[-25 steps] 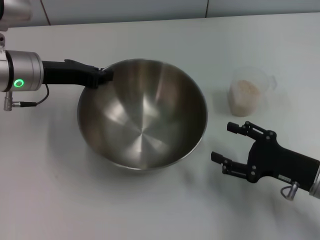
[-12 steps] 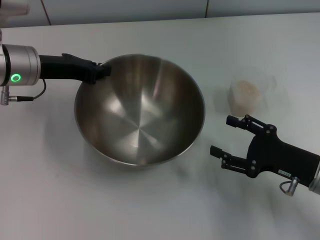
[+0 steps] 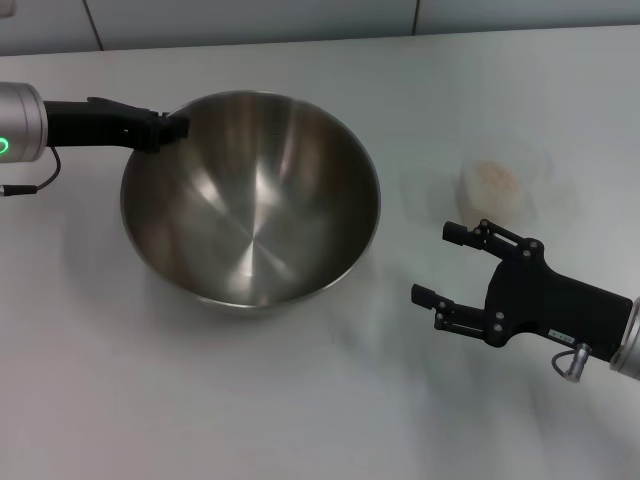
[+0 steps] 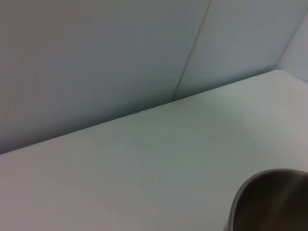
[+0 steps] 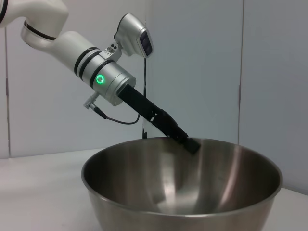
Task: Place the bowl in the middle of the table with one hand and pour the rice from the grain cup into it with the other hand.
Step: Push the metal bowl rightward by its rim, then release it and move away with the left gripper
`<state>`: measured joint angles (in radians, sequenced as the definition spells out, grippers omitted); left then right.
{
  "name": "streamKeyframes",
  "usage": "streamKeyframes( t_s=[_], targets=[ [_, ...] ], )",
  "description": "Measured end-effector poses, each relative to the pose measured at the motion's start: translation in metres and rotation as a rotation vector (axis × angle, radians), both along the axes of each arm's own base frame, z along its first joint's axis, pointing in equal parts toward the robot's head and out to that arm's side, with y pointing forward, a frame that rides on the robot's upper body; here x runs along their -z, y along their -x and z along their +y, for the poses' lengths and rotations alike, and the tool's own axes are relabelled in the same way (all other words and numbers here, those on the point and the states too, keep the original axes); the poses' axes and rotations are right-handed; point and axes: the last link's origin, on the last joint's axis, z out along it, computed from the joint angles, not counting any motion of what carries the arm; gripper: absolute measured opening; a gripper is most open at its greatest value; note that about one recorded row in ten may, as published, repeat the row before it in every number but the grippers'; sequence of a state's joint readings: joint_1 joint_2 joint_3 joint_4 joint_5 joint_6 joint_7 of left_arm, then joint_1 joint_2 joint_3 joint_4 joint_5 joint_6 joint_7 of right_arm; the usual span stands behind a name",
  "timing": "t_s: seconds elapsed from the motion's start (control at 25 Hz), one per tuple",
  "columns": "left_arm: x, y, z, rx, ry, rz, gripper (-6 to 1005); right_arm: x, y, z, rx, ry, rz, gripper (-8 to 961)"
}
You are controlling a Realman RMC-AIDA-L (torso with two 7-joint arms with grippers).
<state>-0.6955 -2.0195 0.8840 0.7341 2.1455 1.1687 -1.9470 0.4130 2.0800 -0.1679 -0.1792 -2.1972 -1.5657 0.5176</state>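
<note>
1. The bowl point(image 3: 250, 200) is large, round, shiny steel, with nothing in it. It sits left of centre on the white tabletop point(image 3: 300, 400).
2. The left pincer point(image 3: 165, 128) is closed on the bowl's far-left rim.
3. The grain cup point(image 3: 493, 190), clear with pale rice point(image 3: 492, 175), stands upright at the right; the handle direction is unclear.
4. The right pincer point(image 3: 448, 265) hangs wide open just near of the cup, holding nothing.
5. Only the right wrist view shows the bowl from the side, mouth up.
</note>
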Motion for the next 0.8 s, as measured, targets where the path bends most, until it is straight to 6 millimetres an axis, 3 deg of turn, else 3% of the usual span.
streamKeyframes(
  t_s=[0.8],
  targets=[
    [0.012, 0.004, 0.002, -0.031, -0.018, 0.010, 40, 0.002, -0.005, -0.008, 0.021, 0.010, -0.004, 819]
  ],
)
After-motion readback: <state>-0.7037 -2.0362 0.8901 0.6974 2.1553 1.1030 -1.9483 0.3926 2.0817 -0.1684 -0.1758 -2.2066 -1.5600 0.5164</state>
